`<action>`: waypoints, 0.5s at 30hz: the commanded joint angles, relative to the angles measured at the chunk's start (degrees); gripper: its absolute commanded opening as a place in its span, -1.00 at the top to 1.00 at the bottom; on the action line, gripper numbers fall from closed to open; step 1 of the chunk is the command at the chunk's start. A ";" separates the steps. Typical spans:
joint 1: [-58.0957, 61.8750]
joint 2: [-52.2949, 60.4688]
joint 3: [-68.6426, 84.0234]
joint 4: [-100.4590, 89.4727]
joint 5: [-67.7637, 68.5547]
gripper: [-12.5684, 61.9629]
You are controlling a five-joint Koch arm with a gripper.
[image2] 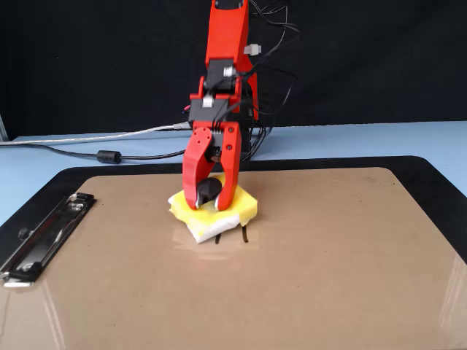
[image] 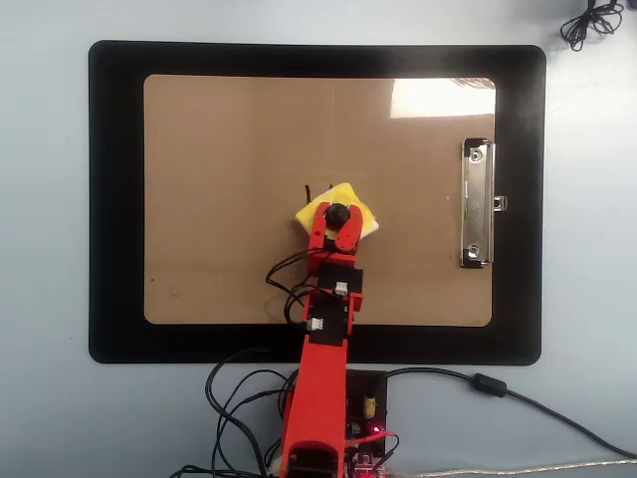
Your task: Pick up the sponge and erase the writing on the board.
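Note:
The yellow sponge (image: 343, 202) (image2: 246, 205) lies flat on the brown board (image: 219, 179) (image2: 328, 270) near its middle. My red gripper (image: 336, 217) (image2: 207, 200) is shut on the sponge's black knob (image2: 209, 189) and presses it onto the board. The sponge covers most of the writing; short black line ends (image: 307, 189) (image2: 244, 235) stick out from under its edge. The board's silver clip (image: 478, 204) (image2: 44, 232) is to the right in the overhead view and to the left in the fixed view.
The board rests on a larger black mat (image: 114, 199) (image2: 438, 171) on a pale blue table. Cables (image: 239, 383) (image2: 109, 154) trail around the arm's base. A coiled black cable (image: 589, 20) lies at the top right corner in the overhead view.

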 commanded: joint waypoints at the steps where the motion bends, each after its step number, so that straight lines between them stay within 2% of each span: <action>1: 0.88 0.97 -0.53 -3.78 -0.09 0.78; 5: 0.70 -2.46 -1.49 -7.82 -0.09 0.78; 11: 0.79 -22.59 -15.64 -17.49 -0.09 0.78; 13: 0.88 -23.38 -16.35 -17.49 -0.35 0.78; 15: 0.88 -18.46 -8.96 -17.75 -0.70 0.78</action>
